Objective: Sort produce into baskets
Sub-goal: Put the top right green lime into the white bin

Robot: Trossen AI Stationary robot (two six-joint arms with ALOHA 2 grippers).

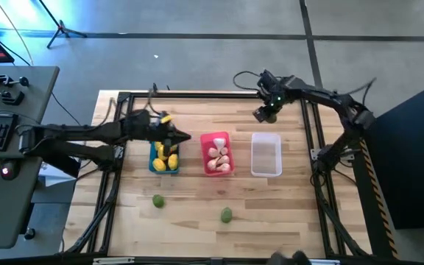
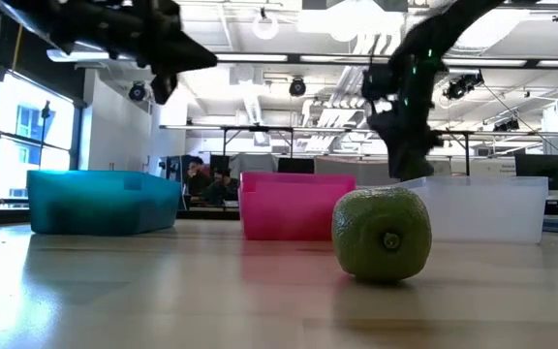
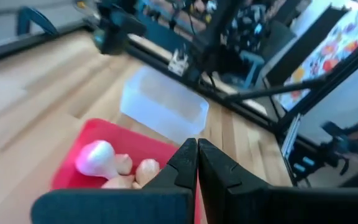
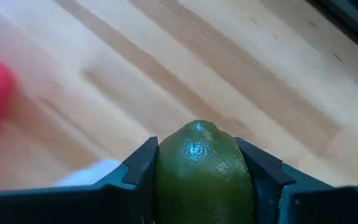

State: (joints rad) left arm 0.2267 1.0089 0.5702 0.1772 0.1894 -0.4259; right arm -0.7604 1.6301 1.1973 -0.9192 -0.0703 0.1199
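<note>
The right claw (image 4: 199, 171) pinches a dull green round lime-like fruit (image 4: 199, 174) between its two dark fingers and hangs above the far part of the wooden tabletop (image 1: 197, 206), just behind the translucent white rectangular plastic basket (image 1: 266, 154). The fruit is smooth and round, and the fingers seem to hold it only at its sides, so I judge that it could slip out or roll away across the wood if the claw spreads before it is over a basket. The pink-red rectangular plastic basket (image 1: 216, 153), which holds white pointed garlic-like bulbs (image 1: 218, 156), stands just beside the white one, so a drop a little to the side could land the fruit in the wrong place.

The left claw (image 3: 197, 163), pressed together and empty, hovers over the blue rectangular plastic basket (image 1: 163, 160) with its yellow lemon-like ovals (image 1: 165, 160). It is well apart from the right arm and does not block it.

Two more green fruits (image 1: 157, 201) lie loose on the near tabletop, apart from each other. The white basket looks empty.
</note>
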